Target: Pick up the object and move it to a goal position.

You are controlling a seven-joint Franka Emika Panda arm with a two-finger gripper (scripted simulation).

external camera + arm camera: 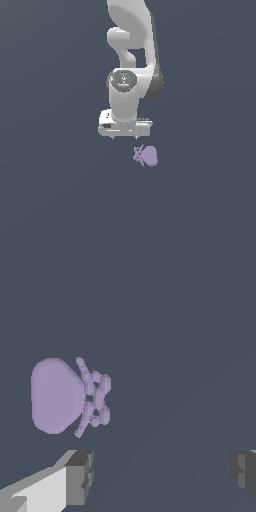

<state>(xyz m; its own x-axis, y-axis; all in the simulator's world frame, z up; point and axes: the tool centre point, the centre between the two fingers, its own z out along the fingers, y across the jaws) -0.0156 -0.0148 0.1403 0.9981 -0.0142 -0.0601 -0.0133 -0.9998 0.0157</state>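
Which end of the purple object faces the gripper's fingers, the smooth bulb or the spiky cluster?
Neither: the object lies crosswise to the open gripper, spiky cluster nearer its centre.

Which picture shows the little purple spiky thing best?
The wrist view. There the purple object looks big and clear: a smooth round blob with short prongs bunched at one end, lying apart from the open gripper. The exterior view shows it too, but small and blurry, just below the gripper.
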